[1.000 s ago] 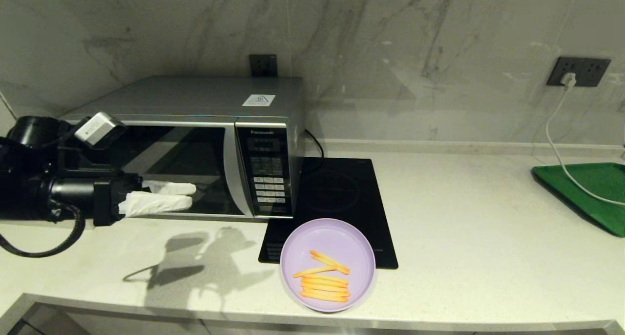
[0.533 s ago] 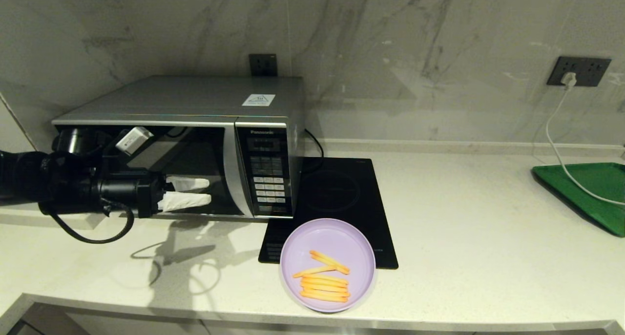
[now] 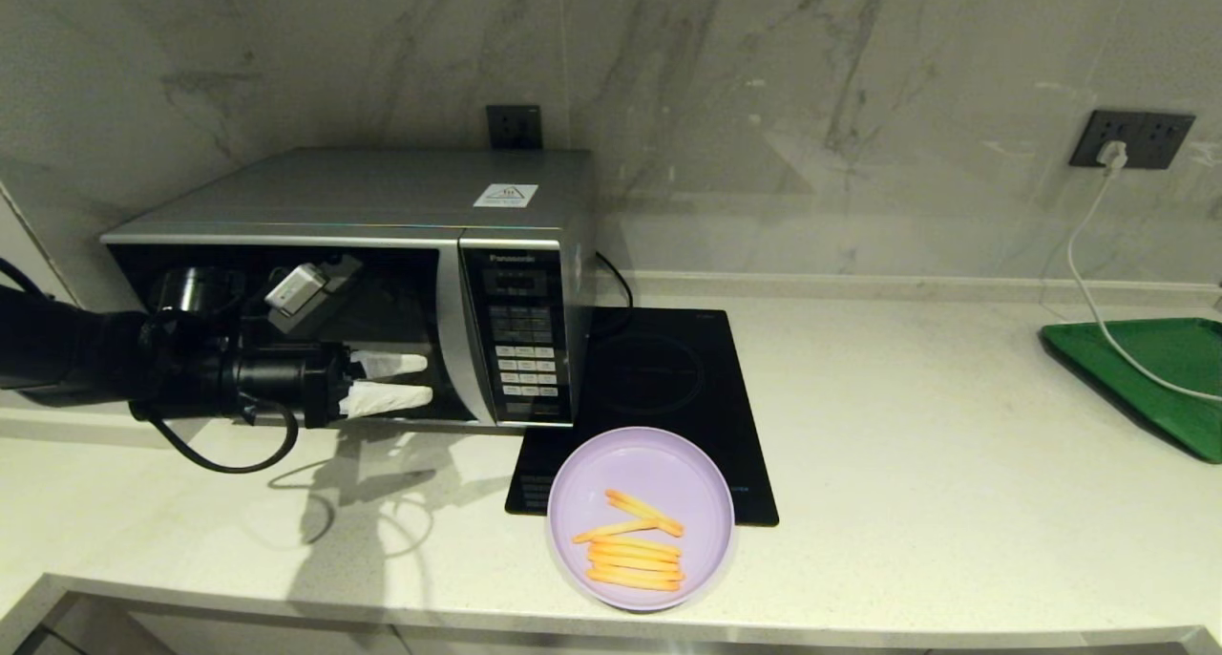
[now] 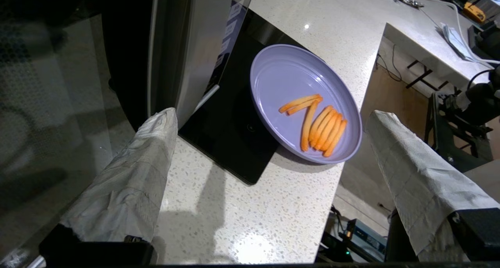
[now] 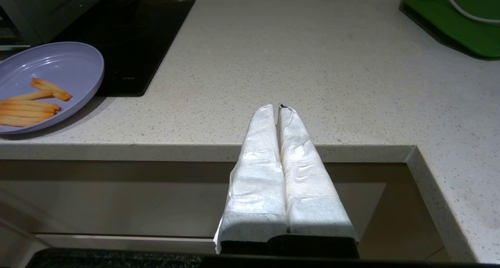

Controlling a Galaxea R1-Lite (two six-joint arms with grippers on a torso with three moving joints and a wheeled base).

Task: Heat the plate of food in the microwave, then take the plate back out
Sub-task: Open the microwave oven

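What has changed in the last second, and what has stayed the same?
The left gripper has moved along the front of the microwave toward its button panel, fingers open and holding nothing. The plate of food rests where it was, partly on the black hob. The right gripper is parked above counter height, near the edge.

My left arm (image 3: 115,373) covers the lower left of the microwave (image 3: 382,254) door, so I can't tell whether the left hand (image 3: 406,380) touches the glass. The green tray (image 3: 1160,378) at three o'clock runs off the head view's edge. The button labels are too small for me to read. The right hand (image 5: 279,108) is held above desk height, near the edge, outside the head view.
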